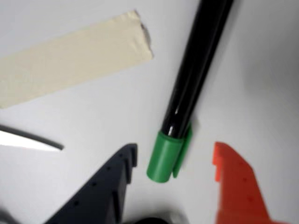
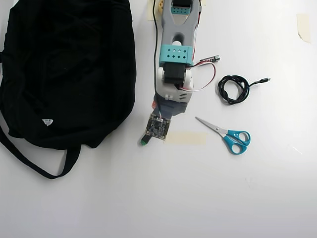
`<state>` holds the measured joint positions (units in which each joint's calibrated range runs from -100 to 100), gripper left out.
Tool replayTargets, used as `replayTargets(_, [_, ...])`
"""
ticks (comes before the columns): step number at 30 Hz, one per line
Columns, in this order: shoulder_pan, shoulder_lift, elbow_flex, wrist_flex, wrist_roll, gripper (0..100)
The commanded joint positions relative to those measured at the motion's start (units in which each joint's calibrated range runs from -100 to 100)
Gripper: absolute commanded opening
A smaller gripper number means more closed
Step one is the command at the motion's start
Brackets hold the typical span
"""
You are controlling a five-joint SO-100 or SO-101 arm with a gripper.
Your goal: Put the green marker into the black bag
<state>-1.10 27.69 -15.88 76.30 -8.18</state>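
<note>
Black soft fabric bag (image 2: 64, 69) fills the overhead view's nine o'clock side. Spread fingers, gripper (image 1: 175, 161) straddling the black-barrelled green-capped marker (image 1: 187, 102) flat on the white table (image 2: 158, 198): grasp pending, lowering further comes next. Beige tape strip (image 2: 185, 138) and blue-handled scissors (image 2: 228, 135) at three o'clock, nothing blocking.

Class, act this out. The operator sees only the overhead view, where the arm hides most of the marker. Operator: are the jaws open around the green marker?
Observer: Yes. In the wrist view the gripper is open, with one jaw on each side of the green marker, at its cap.
Operator: Do they touch it?
Observer: No, bare table shows on both sides of the cap.
Operator: Is the tape under it?
Observer: No, the tape strip lies apart from the barrel.
</note>
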Motion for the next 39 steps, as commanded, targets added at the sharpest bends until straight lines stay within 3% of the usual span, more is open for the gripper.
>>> replayTargets(1, [-0.7, -0.4, -1.5, 0.0, 0.2, 21])
replayTargets(39, [2.4, 11.4, -11.1, -0.5, -0.8, 24])
